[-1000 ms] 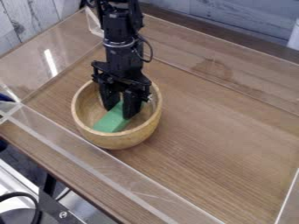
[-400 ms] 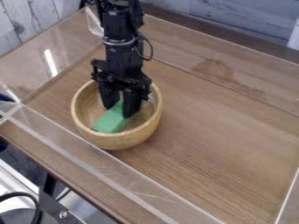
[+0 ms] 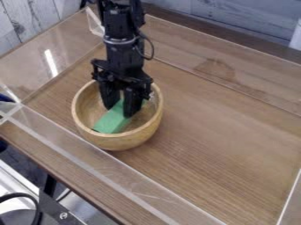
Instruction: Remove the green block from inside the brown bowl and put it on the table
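While the black robot gripper (image 3: pixel 122 90) reaches into the light-brown wooden bowl (image 3: pixel 80 104), its jaws drawn nearly together, the bright green bar (image 3: pixel 111 120) lies inside toward six o'clock. Virtually unchanged from a second earlier, it apparently still awaits lifting.

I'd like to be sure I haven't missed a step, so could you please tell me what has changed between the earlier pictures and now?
The gripper has risen slightly. The gripper is still down in the brown bowl by the green block, and both bowl and block stayed where they were.
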Controlling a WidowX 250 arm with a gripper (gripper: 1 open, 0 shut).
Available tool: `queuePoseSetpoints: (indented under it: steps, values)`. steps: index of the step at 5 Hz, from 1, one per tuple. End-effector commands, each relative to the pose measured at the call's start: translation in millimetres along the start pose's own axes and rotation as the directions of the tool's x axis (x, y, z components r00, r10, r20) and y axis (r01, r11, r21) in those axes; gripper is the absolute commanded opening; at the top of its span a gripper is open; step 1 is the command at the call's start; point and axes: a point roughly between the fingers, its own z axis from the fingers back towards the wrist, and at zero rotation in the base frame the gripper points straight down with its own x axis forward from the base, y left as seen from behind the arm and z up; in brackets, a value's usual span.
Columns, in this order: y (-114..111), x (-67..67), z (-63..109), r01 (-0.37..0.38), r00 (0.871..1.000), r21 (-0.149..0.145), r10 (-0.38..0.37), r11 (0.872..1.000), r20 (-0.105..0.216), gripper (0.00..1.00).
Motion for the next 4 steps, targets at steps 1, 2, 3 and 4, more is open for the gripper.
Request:
queuePoseSetpoints:
  steps: [1,2,3,4]
  values:
    - [0.1,9.4,24.1,0.004,0.997,0.025,-0.006,1.0,0.077,0.0]
    - [-0.7,9.3,26.7,0.0,0.997,0.024,-0.002,1.0,0.076,0.0]
    - [-1.6,9.4,29.6,-0.003,0.997,0.023,0.002,1.0,0.076,0.0]
    - [-2.4,9.2,31.7,-0.006,0.997,0.022,0.005,1.0,0.074,0.0]
